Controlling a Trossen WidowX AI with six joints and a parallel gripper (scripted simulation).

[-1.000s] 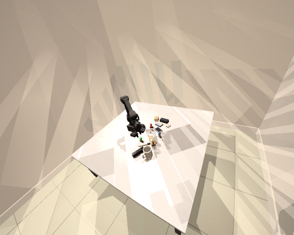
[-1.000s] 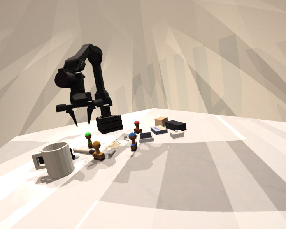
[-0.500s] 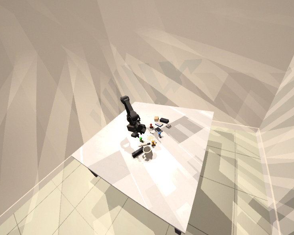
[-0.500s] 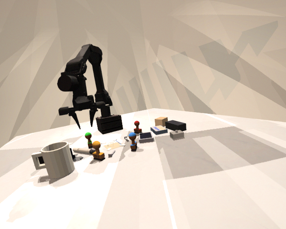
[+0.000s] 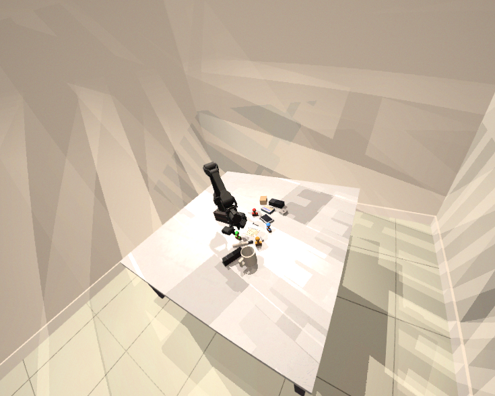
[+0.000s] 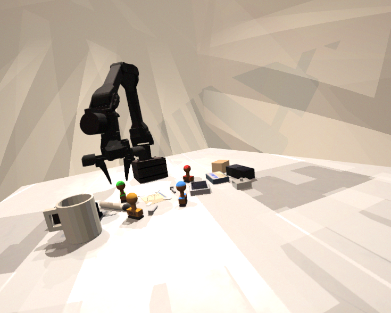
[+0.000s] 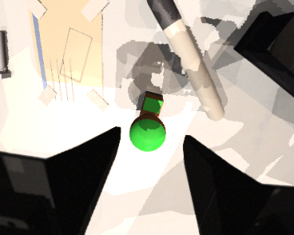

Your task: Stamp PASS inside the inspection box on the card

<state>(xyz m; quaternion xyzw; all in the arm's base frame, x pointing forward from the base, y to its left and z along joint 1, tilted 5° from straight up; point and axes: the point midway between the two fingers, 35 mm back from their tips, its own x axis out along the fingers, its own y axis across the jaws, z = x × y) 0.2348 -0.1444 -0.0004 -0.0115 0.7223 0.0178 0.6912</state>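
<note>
My gripper (image 6: pixel 118 181) (image 7: pixel 152 136) is open and empty, pointing down above the green-knobbed stamp (image 5: pixel 236 234) (image 6: pixel 121 185) (image 7: pixel 147 140). In the wrist view the knob shows between the fingertips, slightly left of centre. The tan card (image 5: pixel 251 232) (image 6: pixel 151 198) (image 7: pixel 90 52) lies beside it, with a thin tilted box outline (image 7: pixel 65 51). The dark ink pad (image 5: pixel 267 218) (image 6: pixel 199 185) lies beyond the card. Orange (image 5: pixel 258 241) (image 6: pixel 132 198), blue (image 5: pixel 268 227) (image 6: pixel 181 187) and red (image 5: pixel 254 211) (image 6: pixel 186 168) stamps stand around. No PASS label is readable.
A marker (image 5: pixel 241 244) (image 6: pixel 111 205) (image 7: pixel 194 68) lies near the green stamp. A black block (image 5: pixel 232 256) (image 7: pixel 286 48) and grey mug (image 5: pixel 248 260) (image 6: pixel 81 219) stand beyond it. A tan block (image 5: pixel 262 199) (image 6: pixel 219 165), black box (image 5: pixel 276 203) (image 6: pixel 240 171) and blue-sided box (image 6: pixel 217 178) lie past the pad.
</note>
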